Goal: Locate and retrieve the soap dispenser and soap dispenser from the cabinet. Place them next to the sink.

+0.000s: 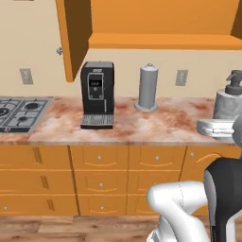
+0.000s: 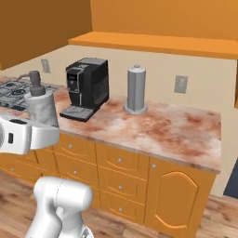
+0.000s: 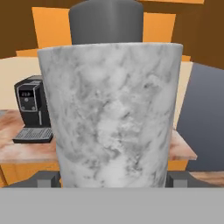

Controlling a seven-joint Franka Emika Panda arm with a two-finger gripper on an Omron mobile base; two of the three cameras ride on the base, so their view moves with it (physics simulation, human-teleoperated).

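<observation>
Coffee machine [image 1: 97, 94] beside grey cylinder [image 1: 148, 88]

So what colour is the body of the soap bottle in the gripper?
Mottled light grey and white, like marble; the hand view shows the soap bottle best.

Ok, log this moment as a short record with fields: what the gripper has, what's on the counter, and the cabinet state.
held item: mottled grey soap dispenser with dark grey pump
gripper: shut on the dispenser, held above counter height
counter: black coffee machine, grey cylinder beside it
stove: left of the coffee machine
cabinet: door open, shelf board bare where visible
</observation>
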